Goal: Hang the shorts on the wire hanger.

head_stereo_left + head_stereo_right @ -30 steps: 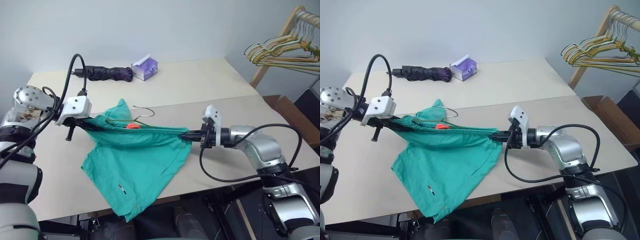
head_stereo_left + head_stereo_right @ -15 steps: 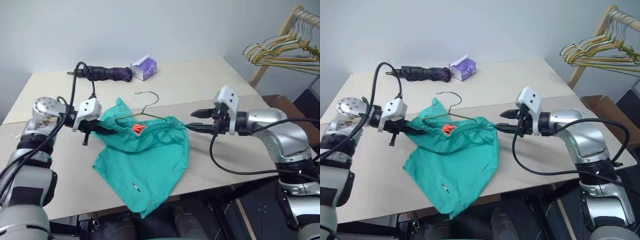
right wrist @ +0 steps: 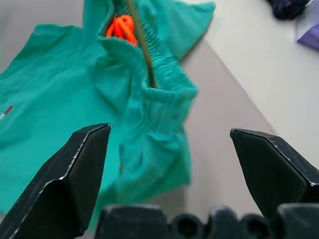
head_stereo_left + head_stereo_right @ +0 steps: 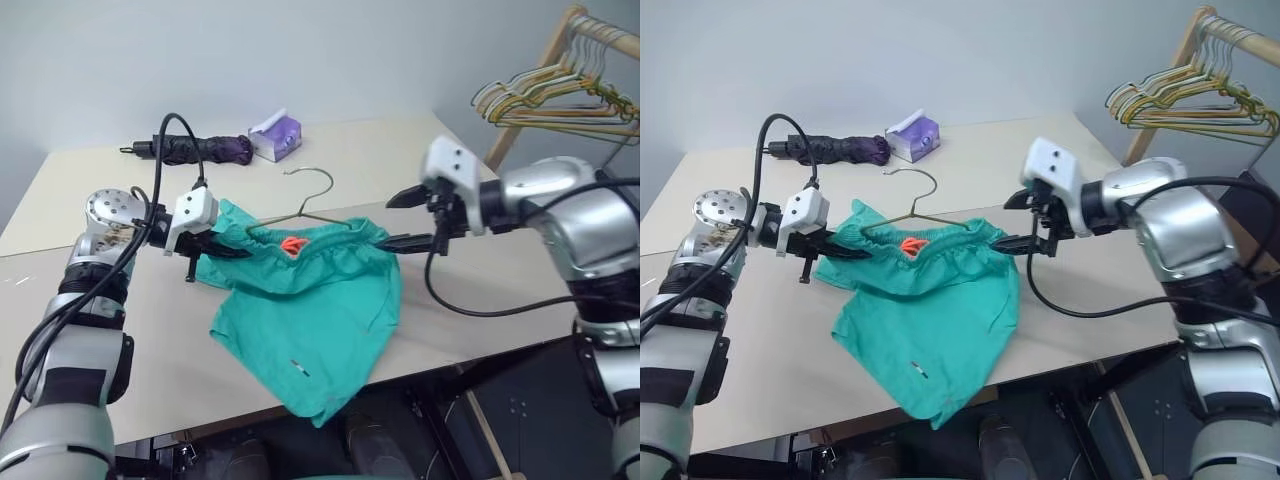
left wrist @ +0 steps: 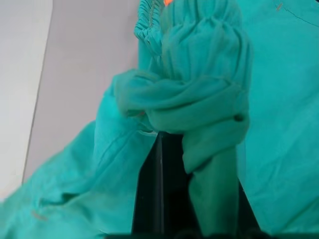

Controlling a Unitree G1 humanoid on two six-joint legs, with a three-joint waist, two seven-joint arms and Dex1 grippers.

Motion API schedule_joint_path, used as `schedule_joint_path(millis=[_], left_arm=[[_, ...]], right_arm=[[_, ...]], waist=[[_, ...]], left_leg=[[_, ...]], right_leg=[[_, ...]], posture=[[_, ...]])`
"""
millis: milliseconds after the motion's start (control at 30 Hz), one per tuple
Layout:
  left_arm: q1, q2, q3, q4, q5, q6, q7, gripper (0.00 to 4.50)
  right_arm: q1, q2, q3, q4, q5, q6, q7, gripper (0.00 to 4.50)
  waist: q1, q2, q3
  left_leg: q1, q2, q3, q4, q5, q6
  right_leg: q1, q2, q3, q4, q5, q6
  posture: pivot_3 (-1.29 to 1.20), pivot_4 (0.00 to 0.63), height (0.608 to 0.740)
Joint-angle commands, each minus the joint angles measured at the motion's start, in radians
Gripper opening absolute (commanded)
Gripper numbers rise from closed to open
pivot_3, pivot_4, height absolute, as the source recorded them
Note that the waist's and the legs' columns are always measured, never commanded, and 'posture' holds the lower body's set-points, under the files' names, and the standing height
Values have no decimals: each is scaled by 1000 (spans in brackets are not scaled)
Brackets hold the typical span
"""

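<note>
Shorts [image 4: 320, 300] lie on table [image 4: 440, 160], lower leg drooping over the near edge, hanger [image 4: 310, 205] threaded in waistband, hook poking out; left gripper [image 4: 228, 250] pinching waistband, right gripper [image 4: 400, 218] spread wide beside the other end

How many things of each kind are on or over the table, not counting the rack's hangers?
Shorts: 1
Wire hanger: 1
Folded umbrella: 1
Tissue box: 1
Total: 4
</note>
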Motion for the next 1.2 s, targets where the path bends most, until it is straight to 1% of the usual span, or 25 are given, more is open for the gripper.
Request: schedule_joint_path(millis=[33,100,167,333,467,500,600,800,833,900,967,1000,1067,1133,1200], left_arm=[[-22,-11,43,-55,-17,3,2,0],[-18,-16,50,-67,-16,8,2,0],[-9,-17,56,-84,-17,14,1,0],[5,-14,68,-104,-15,20,-1,0],[11,-15,74,-109,-9,20,-2,0],[10,-17,74,-109,-7,22,-2,0],[-1,-23,72,-101,-4,22,-13,778],[-40,-26,88,-68,-1,-5,-6,2788],[-46,-25,91,-60,2,-13,0,3047],[-76,-8,102,-22,11,-29,27,3732],[-106,13,117,15,20,-44,58,4318],[-115,20,124,27,23,-51,70,4476],[-132,29,145,49,28,-77,120,4476],[-143,30,173,60,32,-103,203,4476],[-144,32,199,45,21,-113,236,4476]], right_arm=[[-81,58,67,87,-83,3,0,4316],[-99,81,74,121,-104,-1,2,3889],[-109,95,73,137,-117,-4,7,3221],[-110,99,50,125,-118,-1,25,1352],[-105,97,30,108,-106,6,41,49],[-99,94,25,95,-101,7,49,9],[-78,84,12,58,-81,11,65,0],[-25,59,-30,-14,-46,45,70,0],[-17,55,-35,-23,-43,50,69,0],[30,34,-67,-71,-23,81,52,0],[90,8,-114,-129,5,125,32,0],[114,0,-137,-154,19,150,17,0],[173,-15,-196,-211,53,210,-22,0],[254,-26,-268,-290,88,277,-75,0],[341,-28,-343,-377,116,359,-144,0]], waist=[[-10,0,0],[-14,0,0],[-14,0,0],[-14,0,0],[-15,0,0],[-15,0,0],[-14,0,0],[-11,0,0],[-11,0,0],[-11,0,0],[-9,0,0],[-10,0,0],[-10,0,0],[-5,0,0],[-2,0,0]], left_leg=[[0,0,0,0,0,0],[0,0,0,0,0,0],[0,0,-1,0,0,0],[0,-1,-1,0,0,0],[0,-1,-1,0,0,0],[0,-1,-1,0,0,0],[0,-1,-1,0,0,0],[0,-1,-1,0,0,0],[0,-1,-1,0,0,0],[0,-1,-1,0,0,0],[0,-1,-1,0,0,0],[-1,-1,-2,0,0,0],[0,-1,-1,0,0,0],[0,-1,-1,0,0,0],[0,-1,-2,0,0,0]], right_leg=[[0,0,0,0,0,-1],[0,0,0,1,4,-6],[0,0,0,1,4,-7],[0,-1,0,1,4,-7],[0,-1,0,2,4,-7],[0,-1,0,2,4,-7],[0,-1,0,2,4,-7],[0,-1,-1,1,4,-7],[0,-1,-1,1,4,-7],[0,-1,-1,1,4,-7],[0,-1,-1,1,4,-6],[0,-1,-1,1,3,-4],[0,-1,0,1,1,-2],[0,-1,0,1,1,-1],[1,-1,-1,1,0,0]], posture=[[-144,10,740],[-141,10,740],[-133,12,740],[-132,14,740],[-134,15,740],[-138,18,740],[-143,22,740],[-148,28,740],[-148,28,740],[-147,34,740],[-147,35,740],[-144,39,740],[-144,40,740],[-146,45,740],[-155,47,740]])
